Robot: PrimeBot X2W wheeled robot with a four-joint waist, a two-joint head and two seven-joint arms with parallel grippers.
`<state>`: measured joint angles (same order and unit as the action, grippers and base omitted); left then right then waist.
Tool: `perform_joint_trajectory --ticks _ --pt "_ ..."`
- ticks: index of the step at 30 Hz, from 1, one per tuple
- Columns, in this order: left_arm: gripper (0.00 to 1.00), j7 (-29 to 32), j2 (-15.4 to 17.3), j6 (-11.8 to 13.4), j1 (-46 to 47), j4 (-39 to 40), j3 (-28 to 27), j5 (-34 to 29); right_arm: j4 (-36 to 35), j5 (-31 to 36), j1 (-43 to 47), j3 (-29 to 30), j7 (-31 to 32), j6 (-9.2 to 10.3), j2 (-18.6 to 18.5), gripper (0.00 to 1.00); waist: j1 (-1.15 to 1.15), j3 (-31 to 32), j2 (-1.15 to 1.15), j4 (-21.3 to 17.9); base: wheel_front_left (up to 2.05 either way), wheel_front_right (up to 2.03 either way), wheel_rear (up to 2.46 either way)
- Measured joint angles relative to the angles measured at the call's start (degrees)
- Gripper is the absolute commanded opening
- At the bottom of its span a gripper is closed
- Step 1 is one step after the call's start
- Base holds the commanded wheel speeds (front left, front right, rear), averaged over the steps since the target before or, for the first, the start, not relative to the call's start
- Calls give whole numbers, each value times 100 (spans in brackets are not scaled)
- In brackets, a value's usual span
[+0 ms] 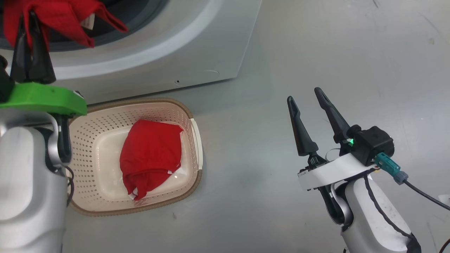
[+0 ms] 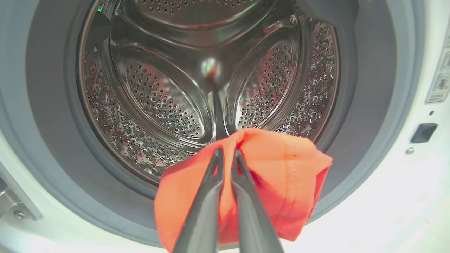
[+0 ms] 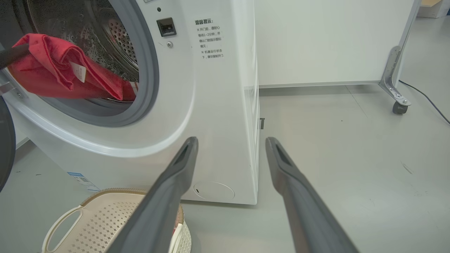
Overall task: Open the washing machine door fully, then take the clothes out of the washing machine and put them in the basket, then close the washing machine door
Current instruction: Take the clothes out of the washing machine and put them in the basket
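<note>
My left gripper (image 1: 28, 17) (image 2: 228, 153) is shut on a red garment (image 1: 63, 15) (image 2: 281, 182) (image 3: 49, 70) with a white tag, held at the mouth of the white washing machine (image 1: 158, 45) (image 3: 211, 105). Behind it, the steel drum (image 2: 161, 102) looks bare. The door's dark edge (image 3: 5, 147) stands swung out at the left. On the floor in front sits the cream basket (image 1: 105, 151) (image 3: 116, 218), with another red garment (image 1: 151, 154) lying inside. My right gripper (image 1: 304, 95) (image 3: 231, 140) hangs open over the floor, right of the basket, with nothing between its fingers.
Grey floor (image 1: 351, 52) stretches to the machine's right. A white panel (image 3: 334, 42) on a castor (image 3: 400, 105) stands behind, with a cable (image 3: 429, 102) on the floor beside it. A cable (image 1: 422, 191) trails from my right wrist.
</note>
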<state>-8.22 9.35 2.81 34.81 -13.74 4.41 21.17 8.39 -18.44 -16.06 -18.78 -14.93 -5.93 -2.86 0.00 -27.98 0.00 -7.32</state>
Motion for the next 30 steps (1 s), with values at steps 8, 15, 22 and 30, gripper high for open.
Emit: perform_joint_trajectory --ticks 8,15,22,30 --pt "0 -325 -149 42 -656 313 129 -15 107 45 399 87 0 7 1 100 0 577 0 117 0 0 0" --pt "0 -403 -308 42 -1098 611 227 -15 146 57 782 176 0 62 2 100 0 1062 0 248 0 0 0" --pt "0 -399 -348 42 -1458 883 469 -16 142 116 1065 212 0 105 -3 100 0 1383 0 429 0 0 0" --pt "0 -278 -446 42 -1853 1239 599 3 34 148 1111 190 0 105 1 100 0 1571 0 707 0 0 0"
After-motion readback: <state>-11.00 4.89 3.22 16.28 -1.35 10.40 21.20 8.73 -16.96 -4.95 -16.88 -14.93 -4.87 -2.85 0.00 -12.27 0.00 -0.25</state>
